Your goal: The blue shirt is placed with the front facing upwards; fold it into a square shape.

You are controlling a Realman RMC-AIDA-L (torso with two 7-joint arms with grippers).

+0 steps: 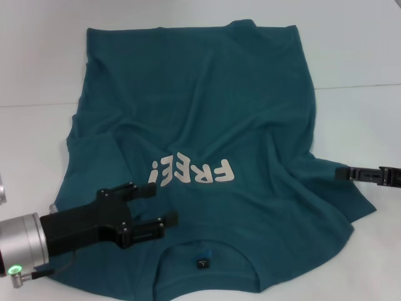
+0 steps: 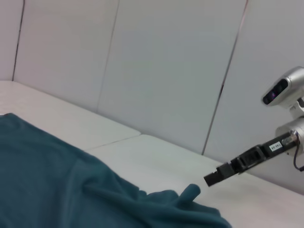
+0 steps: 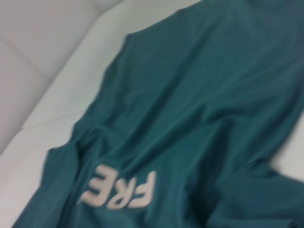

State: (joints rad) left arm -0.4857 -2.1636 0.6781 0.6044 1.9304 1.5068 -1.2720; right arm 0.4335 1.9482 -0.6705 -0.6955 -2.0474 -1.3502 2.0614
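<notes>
The blue shirt (image 1: 207, 119) lies front up and wrinkled on the white table (image 1: 363, 63), collar and dark neck label (image 1: 203, 262) nearest me, hem at the far side. The off-white "FREE!" lettering (image 1: 191, 171) sits mid-chest and also shows in the right wrist view (image 3: 121, 191). My left gripper (image 1: 161, 204) is open and empty, low over the shirt's near left shoulder area, beside the collar. My right gripper (image 1: 341, 173) hovers at the shirt's right edge above the sleeve. In the left wrist view it (image 2: 211, 178) looks shut and clear of the cloth (image 2: 57, 180).
The table's bare surface (image 1: 37, 138) surrounds the shirt on the left, right and far sides. A seam line (image 1: 357, 86) crosses the table. White wall panels (image 2: 166, 71) stand behind the table. The right arm's wrist camera (image 2: 278, 90) shows in the left wrist view.
</notes>
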